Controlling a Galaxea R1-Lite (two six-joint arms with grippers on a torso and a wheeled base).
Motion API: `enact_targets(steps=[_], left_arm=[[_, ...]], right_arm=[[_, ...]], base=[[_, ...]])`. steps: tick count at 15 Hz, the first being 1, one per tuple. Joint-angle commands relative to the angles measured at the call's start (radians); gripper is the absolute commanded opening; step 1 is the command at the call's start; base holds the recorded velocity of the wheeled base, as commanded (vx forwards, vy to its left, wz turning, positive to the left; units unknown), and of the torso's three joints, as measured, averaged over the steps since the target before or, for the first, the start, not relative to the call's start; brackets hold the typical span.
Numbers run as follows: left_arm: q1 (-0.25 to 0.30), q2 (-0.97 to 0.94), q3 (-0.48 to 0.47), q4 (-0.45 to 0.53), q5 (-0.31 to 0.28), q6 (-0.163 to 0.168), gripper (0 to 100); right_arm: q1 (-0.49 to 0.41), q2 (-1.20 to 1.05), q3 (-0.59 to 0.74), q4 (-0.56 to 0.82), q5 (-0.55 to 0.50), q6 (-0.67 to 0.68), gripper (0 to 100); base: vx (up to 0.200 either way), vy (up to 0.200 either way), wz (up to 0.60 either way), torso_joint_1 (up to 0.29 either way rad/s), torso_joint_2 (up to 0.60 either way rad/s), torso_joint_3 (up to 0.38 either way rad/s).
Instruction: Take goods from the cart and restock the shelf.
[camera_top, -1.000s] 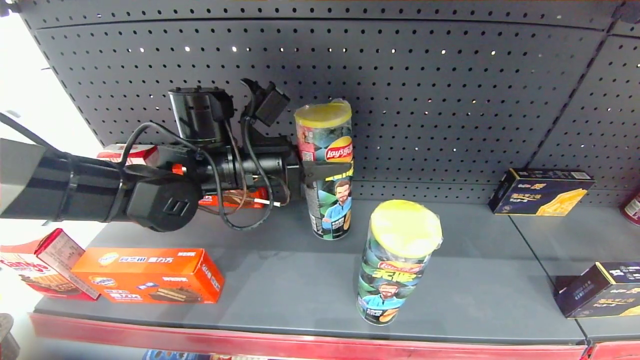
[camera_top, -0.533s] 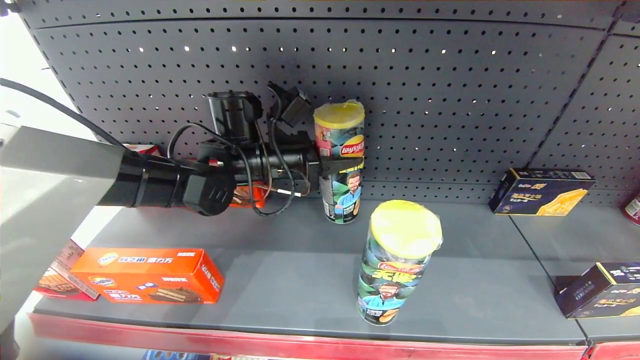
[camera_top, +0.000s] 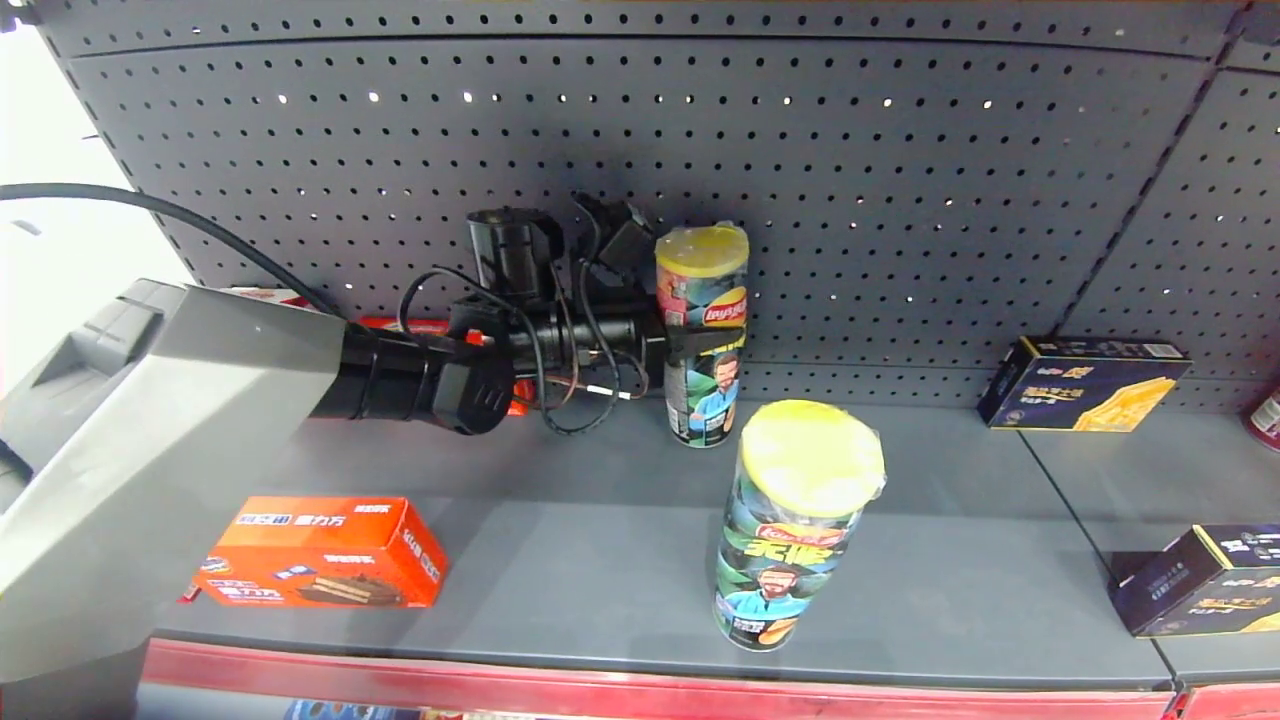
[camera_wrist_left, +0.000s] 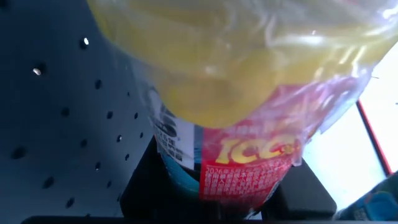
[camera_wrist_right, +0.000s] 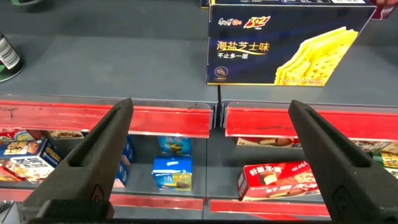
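Right wrist view: the right claw (camera_wrist_right: 211, 130) gaped wide before the front edge of the shelf (camera_wrist_right: 124, 56). Up front stood one chip can (camera_top: 795, 520). Farther back, by the pegboard (camera_top: 900, 200), the left claw (camera_top: 708, 338) pinched a second chip can (camera_top: 712, 395), upright.

The left arm (camera_top: 400, 375) covers most of a red box (camera_top: 405, 325) at the back of the shelf (camera_top: 600, 560). The jaws of the left gripper (camera_top: 690, 337) hide a strip across the middle of the chip can (camera_top: 712, 395), and I cannot tell if the can's bottom touches the shelf. In the left wrist view the can looks blurry and its top and bottom are cut off, and in the head view the right edge cuts off a dark blue box (camera_top: 1190, 580) and a small red thing (camera_top: 1266, 415).
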Motion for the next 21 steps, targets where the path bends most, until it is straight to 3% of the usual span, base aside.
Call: enact_targets(steps=[1, 8, 10, 11, 16, 20, 21], left_arm=[[-0.006, 0.026, -0.006, -0.002, 0.000, 0.002, 0], [-0.009, 0.047, 0.004, 0.004, -0.002, 0.080, 0], [-0.009, 0.047, 0.004, 0.006, 0.000, 0.085, 0], [-0.009, 0.047, 0.008, 0.007, 0.003, 0.085, 100], [0.006, -0.019, 0.098, 0.009, 0.009, 0.085, 100], [0.029, -0.089, 0.179, 0.030, 0.058, 0.086, 100], [0.031, -0.114, 0.192, 0.056, 0.149, 0.095, 100]], right_arm=[[0.000, 0.000, 0.000, 0.000, 0.000, -0.001, 100], [0.000, 0.000, 0.000, 0.000, 0.000, -0.001, 100], [0.000, 0.000, 0.000, 0.000, 0.000, -0.001, 100], [0.000, 0.000, 0.000, 0.000, 0.000, -0.001, 100], [0.000, 0.000, 0.000, 0.000, 0.000, -0.001, 100], [0.000, 0.000, 0.000, 0.000, 0.000, -0.001, 100], [0.000, 0.000, 0.000, 0.000, 0.000, -0.001, 100]], base=[[0.000, 0.000, 0.00, 0.000, 0.00, 0.000], [0.000, 0.000, 0.00, 0.000, 0.00, 0.000], [0.000, 0.000, 0.00, 0.000, 0.00, 0.000], [0.000, 0.000, 0.00, 0.000, 0.00, 0.000], [0.000, 0.000, 0.00, 0.000, 0.00, 0.000], [0.000, 0.000, 0.00, 0.000, 0.00, 0.000], [0.000, 0.000, 0.00, 0.000, 0.00, 0.000]])
